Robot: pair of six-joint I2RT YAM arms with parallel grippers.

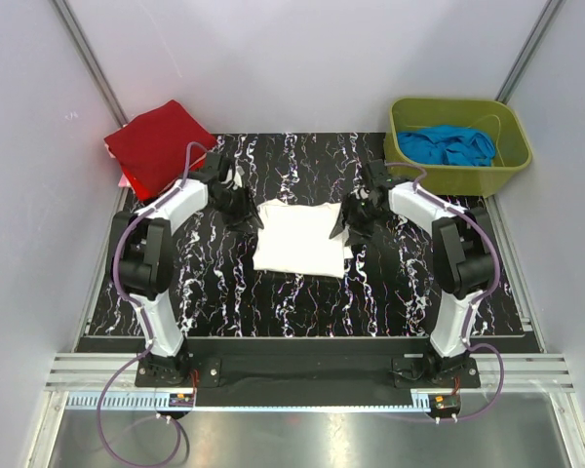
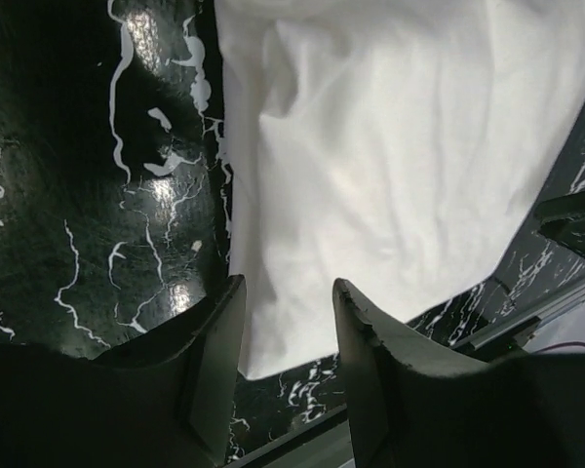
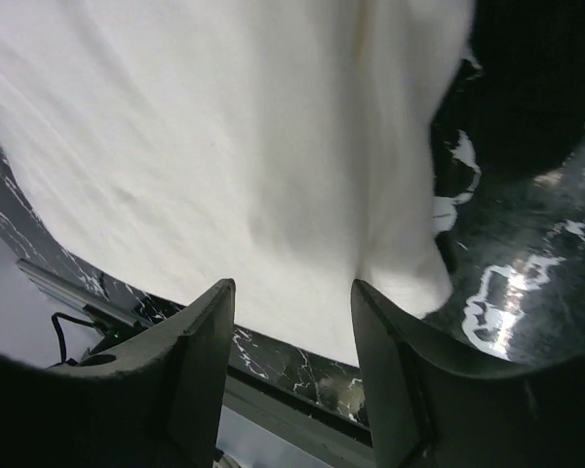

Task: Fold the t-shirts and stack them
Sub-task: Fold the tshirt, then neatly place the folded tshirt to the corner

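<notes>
A white t-shirt point(image 1: 300, 237) lies folded into a rough square in the middle of the black marbled mat point(image 1: 224, 292). It partly fills the left wrist view point(image 2: 390, 146) and the right wrist view point(image 3: 224, 146). My left gripper point(image 1: 246, 209) is open and empty at its far left corner, just above the cloth point(image 2: 289, 292). My right gripper point(image 1: 347, 220) is open and empty at its right edge point(image 3: 292, 297). A folded red t-shirt point(image 1: 159, 144) lies at the back left, on a pink one point(image 1: 125, 180) whose edge peeks out.
An olive-green bin point(image 1: 458, 144) at the back right holds crumpled blue cloth point(image 1: 448, 144). White walls close in the sides and back. A metal rail point(image 1: 302, 375) runs along the near edge by the arm bases.
</notes>
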